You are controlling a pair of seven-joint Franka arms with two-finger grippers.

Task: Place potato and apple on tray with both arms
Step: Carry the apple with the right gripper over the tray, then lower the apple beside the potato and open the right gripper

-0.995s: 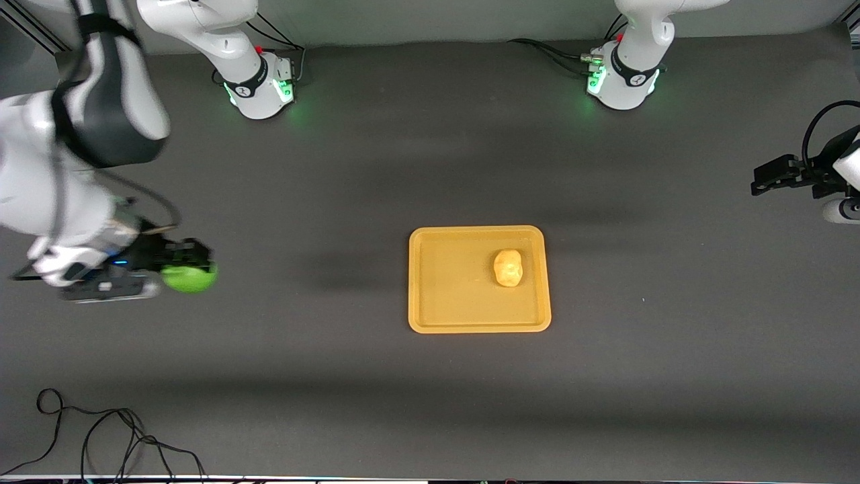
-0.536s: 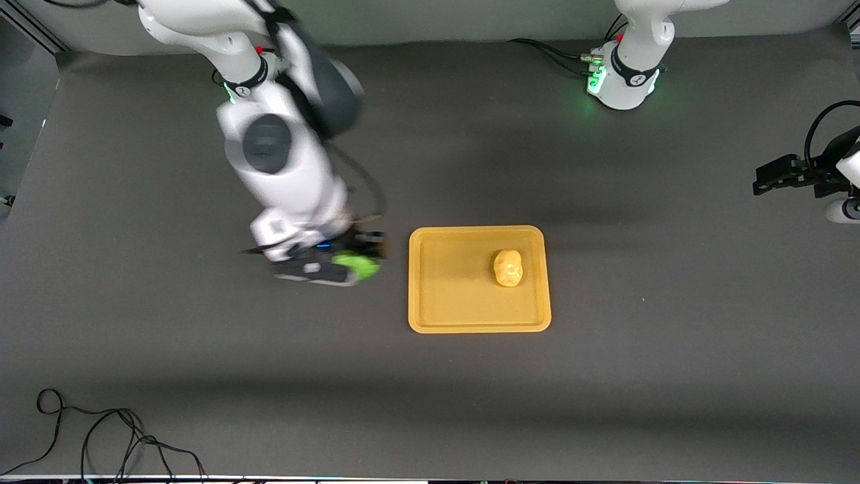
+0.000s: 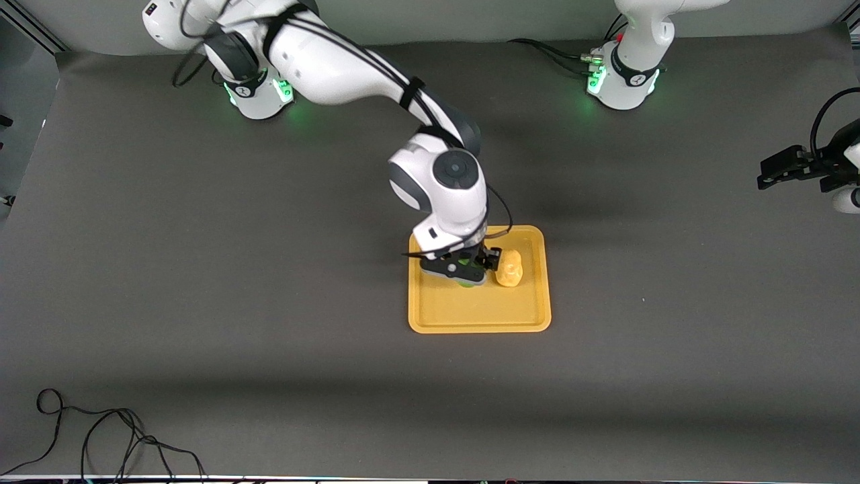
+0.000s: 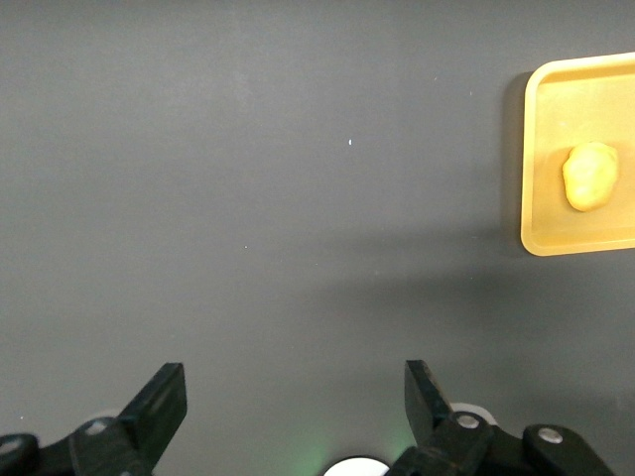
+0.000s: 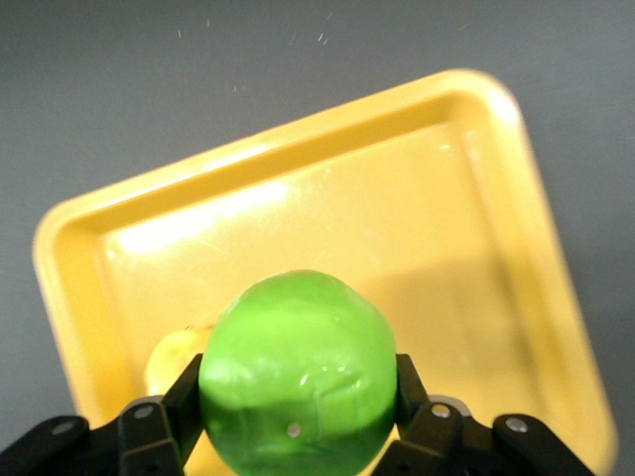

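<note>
The orange-yellow tray [image 3: 430, 316] lies mid-table; it also shows in the right wrist view [image 5: 397, 198] and the left wrist view [image 4: 541, 149]. The pale yellow potato [image 3: 510, 269] rests in the tray toward the left arm's end; it shows in the left wrist view [image 4: 589, 177] and partly in the right wrist view [image 5: 174, 359]. My right gripper [image 3: 466, 272] hangs over the tray beside the potato, shut on the green apple [image 5: 298, 372], mostly hidden in the front view [image 3: 465, 283]. My left gripper [image 3: 783, 168] waits open and empty [image 4: 295, 397] above the table's edge at the left arm's end.
A black cable [image 3: 101, 437] coils on the table near the front camera at the right arm's end. The right arm's forearm and wrist [image 3: 443, 181] reach over the tray's edge nearest the bases.
My right arm has swung the apple from the right arm's end of the table to over the tray beside the potato. The left gripper has barely moved.
</note>
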